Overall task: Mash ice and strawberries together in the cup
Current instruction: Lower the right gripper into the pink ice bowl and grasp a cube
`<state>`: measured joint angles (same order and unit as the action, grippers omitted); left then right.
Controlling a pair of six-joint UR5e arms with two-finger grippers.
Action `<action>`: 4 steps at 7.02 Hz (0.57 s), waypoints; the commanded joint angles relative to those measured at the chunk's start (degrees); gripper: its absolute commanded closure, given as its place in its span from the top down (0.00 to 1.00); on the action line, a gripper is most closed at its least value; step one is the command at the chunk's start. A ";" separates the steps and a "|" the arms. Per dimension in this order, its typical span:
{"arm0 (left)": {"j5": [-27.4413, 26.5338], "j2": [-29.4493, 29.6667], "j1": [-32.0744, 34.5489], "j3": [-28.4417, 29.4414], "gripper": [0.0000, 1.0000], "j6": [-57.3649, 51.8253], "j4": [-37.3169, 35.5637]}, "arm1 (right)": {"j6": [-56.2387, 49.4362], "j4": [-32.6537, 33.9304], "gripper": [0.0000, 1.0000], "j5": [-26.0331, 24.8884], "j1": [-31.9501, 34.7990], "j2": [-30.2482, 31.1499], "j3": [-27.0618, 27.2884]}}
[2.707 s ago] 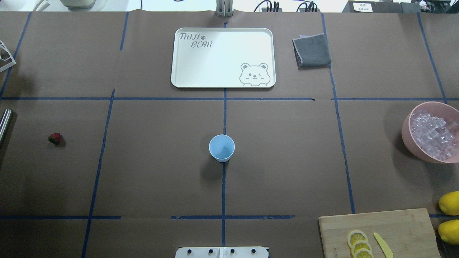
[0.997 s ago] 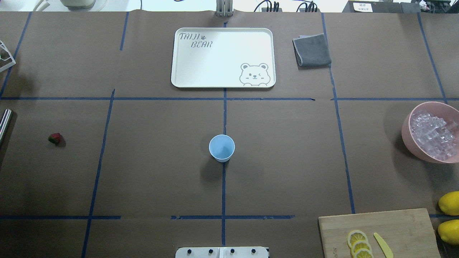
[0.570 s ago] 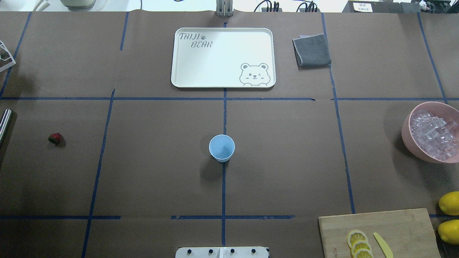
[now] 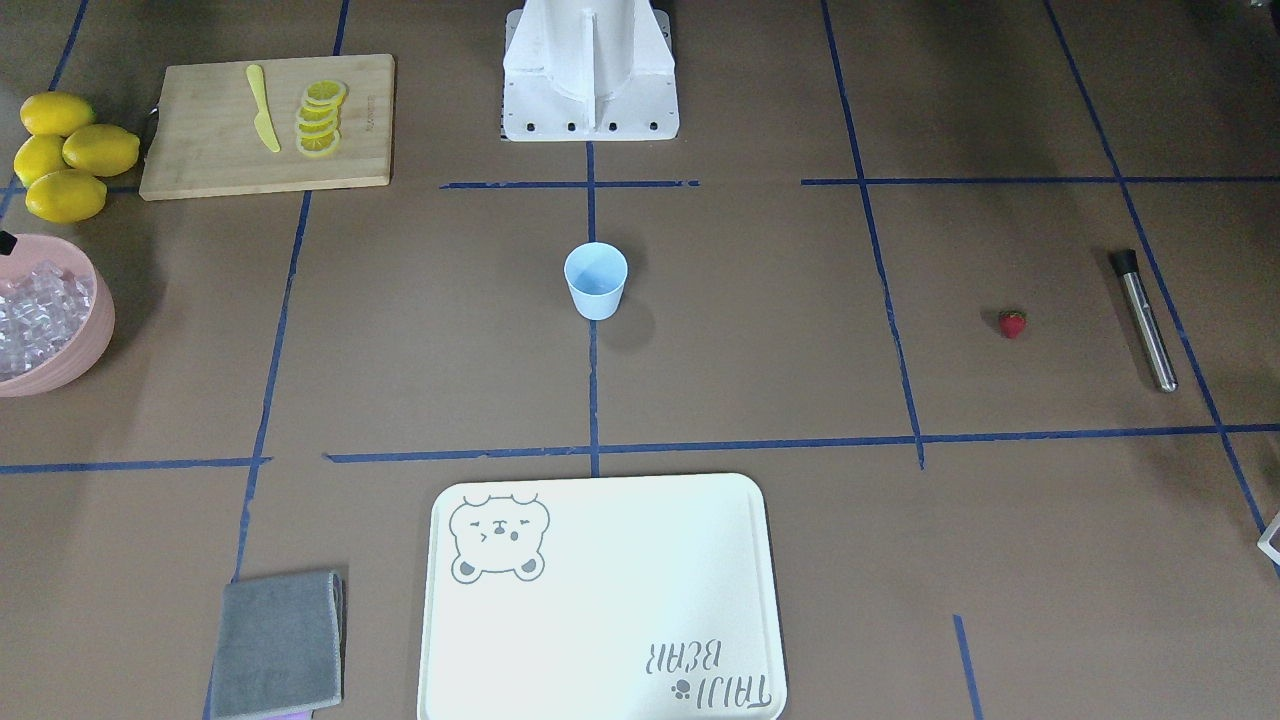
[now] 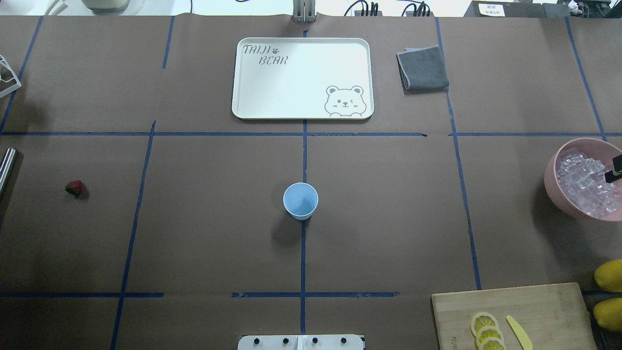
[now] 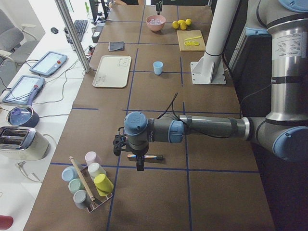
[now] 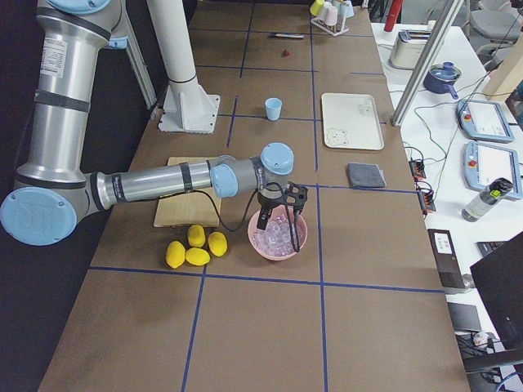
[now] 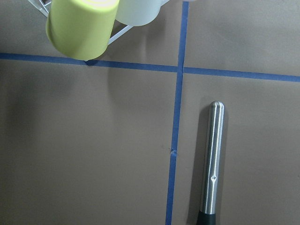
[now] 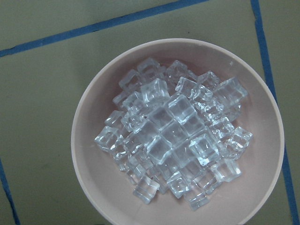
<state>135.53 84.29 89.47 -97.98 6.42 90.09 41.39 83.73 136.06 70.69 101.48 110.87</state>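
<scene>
Front-facing view: the light-blue cup (image 4: 596,280) stands upright in the middle of the tabletop (image 4: 760,330). The strawberry (image 4: 1013,323) lies well apart from the cup, toward the robot's left, with a steel muddler (image 4: 1145,320) beyond it. The ice (image 4: 30,310) is heaped in a pink bowl (image 4: 98,325), far from the cup on the opposite side.

Overhead view: the cup's inside is bare.

Left side view: the left tool (image 6: 138,163) hangs over the muddler. It is open.

Right side view: the right tool (image 7: 266,212) hangs just above the ice. Its fingers look spread apart, holding nothing.

Left wrist view: the muddler lies flat, smooth and round.

Right wrist view: the cubes are glassy, hard and likely slick. A top cube is best pinched across its flat faces. The strawberry is probably soft and needs a gentle hold at its sides.
</scene>
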 commanded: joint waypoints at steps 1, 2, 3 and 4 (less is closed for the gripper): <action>0.00 0.00 0.00 -0.11 1.00 0.00 0.00 | 8.18 -1.99 0.94 -4.55 -1.34 0.12 -0.22; 0.00 0.00 0.00 -0.11 1.00 0.00 0.00 | 14.62 -5.39 0.93 -5.44 -1.78 0.21 -0.91; 0.00 0.00 0.00 -0.11 1.00 0.00 0.00 | 22.95 -9.68 0.94 -7.45 -3.87 0.13 -1.01; -0.09 0.17 0.00 -0.11 1.00 -0.09 0.35 | 28.17 -10.16 0.91 -8.69 -6.41 -0.14 -1.97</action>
<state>135.51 84.32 89.47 -98.08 6.40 90.17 61.91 75.78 129.21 67.01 101.56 109.77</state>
